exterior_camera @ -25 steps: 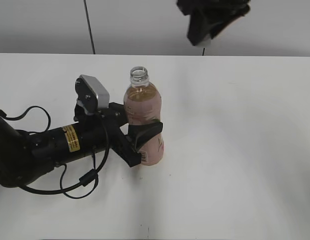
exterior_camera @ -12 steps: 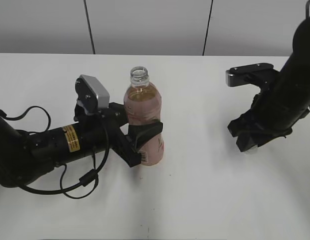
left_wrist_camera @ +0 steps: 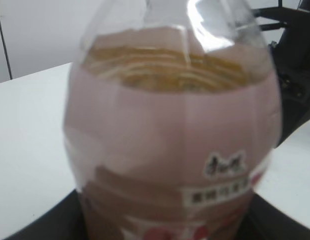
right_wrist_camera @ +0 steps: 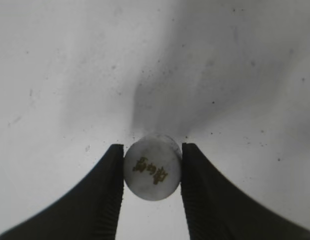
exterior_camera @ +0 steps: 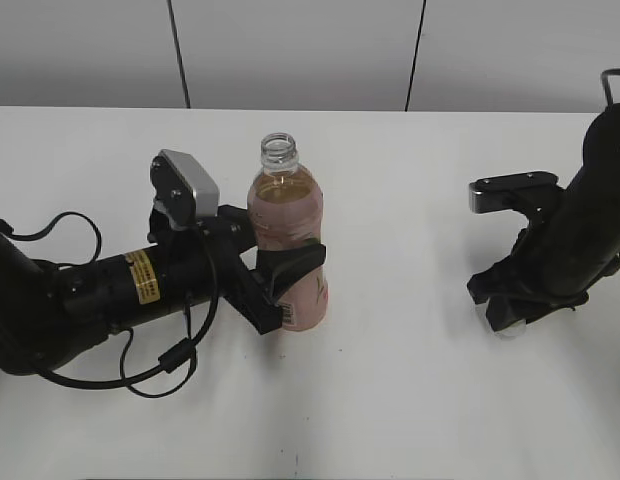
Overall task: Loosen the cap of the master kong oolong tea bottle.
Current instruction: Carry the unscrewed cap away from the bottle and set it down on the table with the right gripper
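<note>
The master kong oolong tea bottle [exterior_camera: 286,240] stands upright on the white table with its neck open and no cap on it. My left gripper [exterior_camera: 280,285] is shut around the bottle's lower body; the left wrist view shows the pink label and amber tea [left_wrist_camera: 170,150] close up. My right gripper [exterior_camera: 510,320] is low at the table on the right, shut on the white cap [right_wrist_camera: 152,166], which has a dark mark on top. In the exterior view the cap [exterior_camera: 507,329] shows only as a small pale edge under the right fingers.
The white table [exterior_camera: 410,400] stretches around both arms, with a grey wall and two dark vertical seams behind. Black cables [exterior_camera: 160,365] loop beside the left arm at the front left.
My right arm came down from above the table's far side to the table surface on the right, then sank a little lower, cap in its jaws. The left gripper and bottle stayed still.
</note>
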Controlling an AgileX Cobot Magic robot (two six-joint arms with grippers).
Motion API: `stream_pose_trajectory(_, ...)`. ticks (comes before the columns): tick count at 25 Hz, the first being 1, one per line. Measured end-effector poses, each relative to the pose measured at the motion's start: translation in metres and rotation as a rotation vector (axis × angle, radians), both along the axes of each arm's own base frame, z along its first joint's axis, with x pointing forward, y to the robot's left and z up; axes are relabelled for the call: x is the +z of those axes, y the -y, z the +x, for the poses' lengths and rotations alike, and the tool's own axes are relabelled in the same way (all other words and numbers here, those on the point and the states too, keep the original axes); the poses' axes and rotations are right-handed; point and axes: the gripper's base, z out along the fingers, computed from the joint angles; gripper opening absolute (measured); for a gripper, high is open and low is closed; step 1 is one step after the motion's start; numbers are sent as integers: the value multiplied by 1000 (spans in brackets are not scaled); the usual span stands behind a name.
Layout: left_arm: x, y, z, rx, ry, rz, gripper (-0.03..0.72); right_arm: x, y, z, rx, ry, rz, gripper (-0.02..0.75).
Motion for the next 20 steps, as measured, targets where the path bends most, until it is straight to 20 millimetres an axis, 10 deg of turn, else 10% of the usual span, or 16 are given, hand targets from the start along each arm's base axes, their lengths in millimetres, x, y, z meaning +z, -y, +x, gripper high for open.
stream_pose_trajectory(7,0,0,0,0,0,0,382,-19,-1,0,-12,-54,0,314)
stream_pose_trajectory(14,0,0,0,0,0,0,429,-21,-4,-2,-2,-83,30,568)
stream_pose_trajectory(20,0,0,0,-1,-1,2,520,-20,-5,-3,-7,-90,38,582)
